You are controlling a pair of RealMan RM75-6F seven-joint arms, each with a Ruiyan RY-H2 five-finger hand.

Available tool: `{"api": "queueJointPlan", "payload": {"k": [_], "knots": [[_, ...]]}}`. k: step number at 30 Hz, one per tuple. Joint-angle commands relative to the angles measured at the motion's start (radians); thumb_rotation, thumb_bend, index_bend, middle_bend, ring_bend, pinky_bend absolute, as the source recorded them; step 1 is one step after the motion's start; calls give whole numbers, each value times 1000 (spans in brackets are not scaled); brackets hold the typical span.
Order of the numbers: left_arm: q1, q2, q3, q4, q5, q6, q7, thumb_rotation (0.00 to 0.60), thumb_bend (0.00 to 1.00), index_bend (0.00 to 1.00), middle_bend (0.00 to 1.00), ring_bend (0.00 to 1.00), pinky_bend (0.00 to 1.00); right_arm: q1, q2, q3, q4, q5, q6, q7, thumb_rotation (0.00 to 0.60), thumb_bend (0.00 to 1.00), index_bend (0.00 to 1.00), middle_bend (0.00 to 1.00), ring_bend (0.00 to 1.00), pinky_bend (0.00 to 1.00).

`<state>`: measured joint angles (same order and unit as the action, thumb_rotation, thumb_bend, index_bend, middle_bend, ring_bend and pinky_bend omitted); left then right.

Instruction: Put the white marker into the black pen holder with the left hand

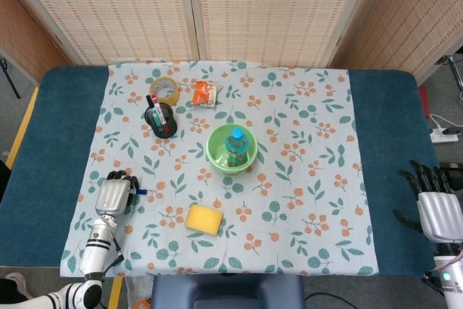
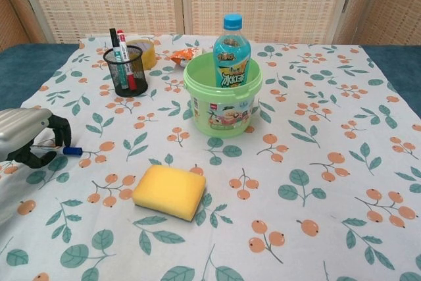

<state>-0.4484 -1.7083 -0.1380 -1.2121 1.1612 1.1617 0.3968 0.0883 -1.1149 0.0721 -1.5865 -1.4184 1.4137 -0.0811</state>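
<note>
A floral cloth (image 1: 304, 142) covers the blue table (image 1: 51, 142) before woven screens (image 1: 260, 5). The left hand (image 2: 26, 137) clasps the white blue-capped marker (image 2: 66, 151), well short of the black mesh pen holder (image 2: 126, 70). The right hand (image 1: 436, 208) rests splayed. The bottle's (image 2: 231, 54) label is unreadable.

The left hand (image 2: 29, 137) covers most of the white marker (image 2: 71, 151), only its blue cap pokes out. The snack packet (image 2: 186, 54) is half hidden behind the green bucket (image 2: 223, 100).

bottle (image 2: 231, 51) label | Chinese characters, unreadable | bucket (image 2: 222, 101) sticker | illegible
</note>
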Motion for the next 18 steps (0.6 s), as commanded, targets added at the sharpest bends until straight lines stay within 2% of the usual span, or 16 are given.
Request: {"api": "queueJointPlan", "payload": {"k": [1, 7, 11, 15, 18], "knots": [[2, 4, -1, -7, 9, 14, 8, 600, 406, 507, 536, 228, 227, -1, 1, 0, -1, -2, 2, 2, 600, 128, 210, 31, 73, 0], [5, 37, -15, -60, 41, 70, 24, 600, 406, 500, 539, 235, 234, -1, 2, 0, 3, -6, 3, 16, 600, 128, 210, 31, 73, 0], [7, 65, -46, -120, 82, 132, -13, 600, 405, 498, 546, 243, 255, -2, 5, 1, 7, -11, 8, 36, 600, 128, 209, 31, 73, 0], [-8, 107, -119, -196, 126, 174, -171, 600, 405, 507, 556, 252, 269, -3, 8, 2, 17, -13, 9, 63, 600, 128, 209, 31, 73, 0], [-32, 159, -177, -257, 137, 164, -263, 600, 404, 509, 573, 264, 277, -5, 11, 4, 24, -15, 14, 75, 600, 128, 208, 31, 73, 0]]}}
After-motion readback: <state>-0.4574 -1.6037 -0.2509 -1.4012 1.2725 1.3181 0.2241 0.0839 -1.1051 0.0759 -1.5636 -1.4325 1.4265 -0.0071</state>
